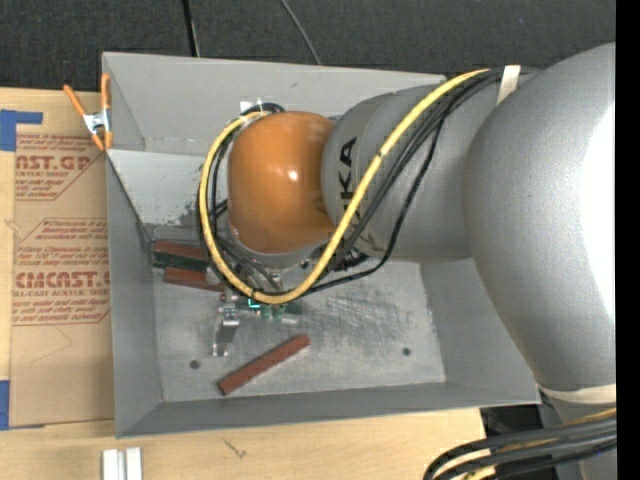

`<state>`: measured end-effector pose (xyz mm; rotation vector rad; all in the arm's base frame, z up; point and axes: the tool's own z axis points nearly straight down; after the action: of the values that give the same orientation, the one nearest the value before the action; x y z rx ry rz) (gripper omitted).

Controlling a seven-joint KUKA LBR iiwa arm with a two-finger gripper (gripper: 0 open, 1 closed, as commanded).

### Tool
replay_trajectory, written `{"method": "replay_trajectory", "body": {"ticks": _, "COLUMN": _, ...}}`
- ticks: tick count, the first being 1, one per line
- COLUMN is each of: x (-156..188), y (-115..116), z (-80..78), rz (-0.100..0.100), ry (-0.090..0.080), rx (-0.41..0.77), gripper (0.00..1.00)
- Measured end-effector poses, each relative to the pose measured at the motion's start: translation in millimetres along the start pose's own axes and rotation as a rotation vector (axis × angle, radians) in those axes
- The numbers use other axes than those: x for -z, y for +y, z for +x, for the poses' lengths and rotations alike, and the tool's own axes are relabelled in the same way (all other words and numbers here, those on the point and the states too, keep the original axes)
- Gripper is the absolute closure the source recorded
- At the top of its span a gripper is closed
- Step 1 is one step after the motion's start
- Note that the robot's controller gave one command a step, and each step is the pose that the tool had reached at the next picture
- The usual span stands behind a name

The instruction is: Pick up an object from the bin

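My gripper [222, 340] pokes out from under the arm's orange cover, low over the bin floor in the left half. Just to its right and in front lies a long reddish-brown stick [265, 363], flat on the floor and angled up to the right; the gripper's tip stands close beside the stick's left half, apart from it. Two more reddish-brown and dark bars [182, 265] lie against the left wall behind the gripper, their right ends hidden under the arm.
The arm and its orange cover with yellow and black cables hang over the bin's middle and back, hiding what lies there. Bare grey floor shows to the right of the stick up to the sloping front and right walls.
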<state>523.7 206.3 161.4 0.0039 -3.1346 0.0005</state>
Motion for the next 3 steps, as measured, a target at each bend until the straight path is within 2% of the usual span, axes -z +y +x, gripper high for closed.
{"method": "replay_trajectory", "body": {"ticks": 1, "x": 4, "y": -1, "z": -2.1, "rz": -0.002, "ry": -0.007, "rx": -0.002, "gripper": 0.0}}
{"method": "replay_trajectory", "body": {"ticks": 2, "x": -50, "y": -26, "z": 14.3, "rz": -0.003, "ry": -0.013, "rx": 0.04, "gripper": 0.0}}
{"method": "replay_trajectory", "body": {"ticks": 3, "x": -85, "y": -62, "z": 25.0, "rz": -0.003, "ry": -0.008, "rx": 0.03, "gripper": 0.0}}
